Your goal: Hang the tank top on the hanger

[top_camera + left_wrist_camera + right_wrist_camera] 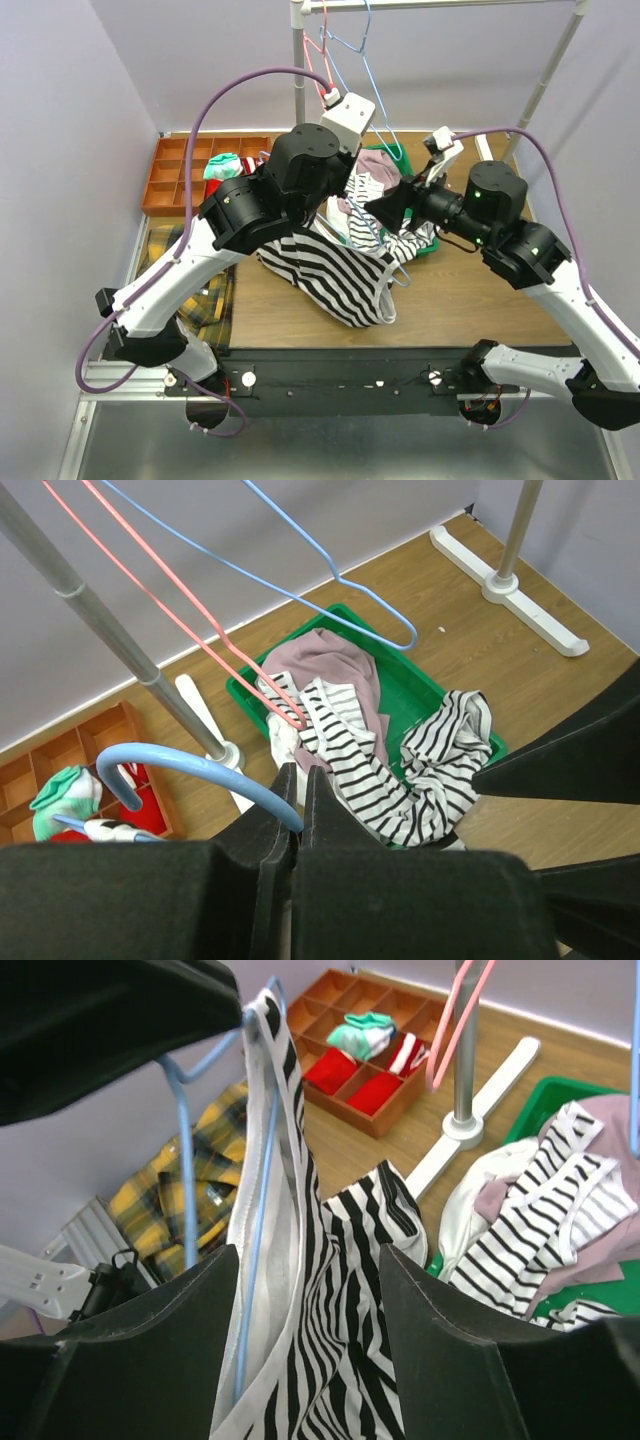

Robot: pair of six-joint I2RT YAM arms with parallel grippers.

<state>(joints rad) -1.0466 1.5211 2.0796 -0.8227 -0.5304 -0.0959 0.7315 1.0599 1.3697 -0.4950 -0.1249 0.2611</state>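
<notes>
We see our left gripper (300, 776) clenched on the hanger (170, 757) hook; our right gripper (310, 1252) is released, jaws apart astride the tank top (335, 1370).

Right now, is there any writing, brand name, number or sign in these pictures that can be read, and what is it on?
None: no words, labels, numbers or signs can be read in any of the three views.
The tank top, the hanger, the orange tray and the green bin all show plain surfaces or patterns only.
</notes>
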